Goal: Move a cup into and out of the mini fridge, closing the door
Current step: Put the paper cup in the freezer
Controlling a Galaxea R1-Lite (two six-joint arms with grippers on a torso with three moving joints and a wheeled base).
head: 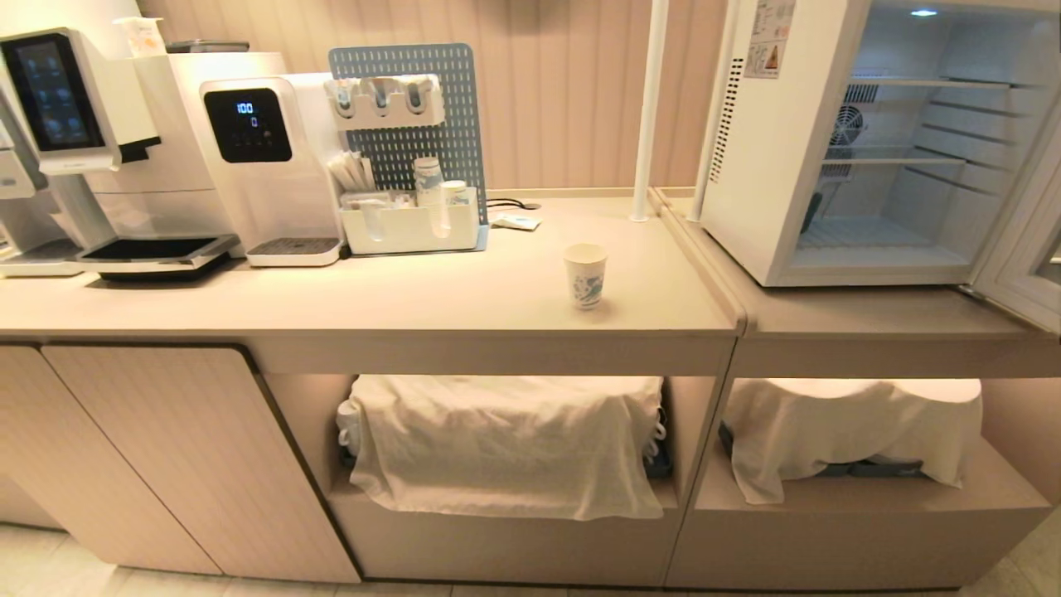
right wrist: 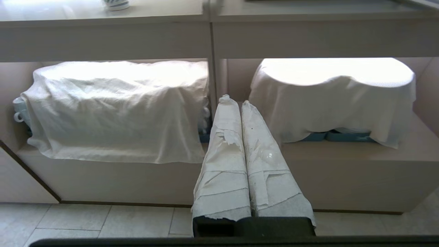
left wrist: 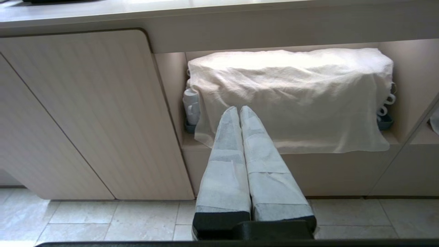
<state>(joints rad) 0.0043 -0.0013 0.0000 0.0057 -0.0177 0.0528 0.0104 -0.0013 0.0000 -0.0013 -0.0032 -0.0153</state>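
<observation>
Near: your left gripper (left wrist: 239,109) and right gripper (right wrist: 233,99) are hanging low before the cloth-draped shelves (head: 506,439), fingers clenched on nothing, both moving | Cup (head: 585,276) is standing upright on the counter (head: 414,298), left of the mini fridge (head: 870,141) | Door (head: 1024,240) is standing open at right, leaving you access.

Two white coffee machines (head: 99,157) are set at the counter's (head: 373,290) left end, a water dispenser (head: 265,157) just beside them. A blue-grey pegboard rack (head: 414,124) with stacked cups (head: 428,182) is placed next along. White cloths (head: 506,439) are draped over items in the open shelves below. A pale tiled floor (left wrist: 103,219) is seen beneath.
</observation>
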